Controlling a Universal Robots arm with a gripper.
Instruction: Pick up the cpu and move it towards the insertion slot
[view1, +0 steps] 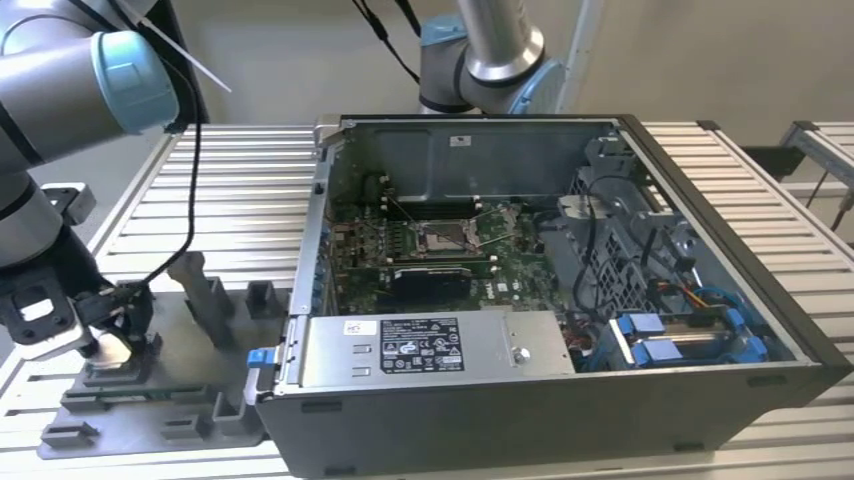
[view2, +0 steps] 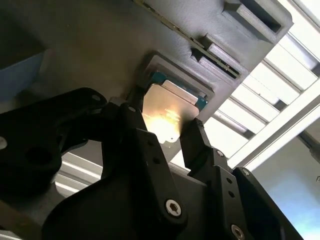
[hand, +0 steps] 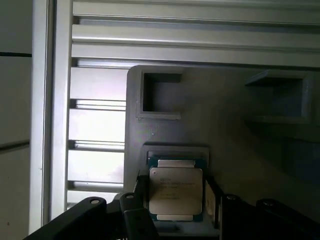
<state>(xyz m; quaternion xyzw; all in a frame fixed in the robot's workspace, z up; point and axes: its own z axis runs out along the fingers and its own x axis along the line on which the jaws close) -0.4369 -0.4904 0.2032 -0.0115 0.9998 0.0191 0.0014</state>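
The cpu (hand: 175, 187), a small square chip with a pale silver face, lies in a shallow seat of the grey plastic tray (hand: 235, 145). It glints in the second wrist view (view2: 167, 107). My gripper (hand: 176, 202) straddles it, one black finger (view2: 131, 125) against each of two opposite edges, shut on the chip. In the exterior view the gripper (view1: 114, 345) hangs low over the tray (view1: 174, 420) at the exterior view's left. The insertion slot (view1: 443, 237), a shiny square frame on the green motherboard, sits inside the open computer case, well to the right of the gripper.
The tray carries upright grey blocks (view1: 207, 290) close to the gripper. The computer case's wall (view1: 310, 260) rises between tray and motherboard. A labelled silver power-supply box (view1: 420, 350) and blue drive brackets (view1: 674, 340) fill the case's front. A cable (view1: 187, 180) hangs from the arm.
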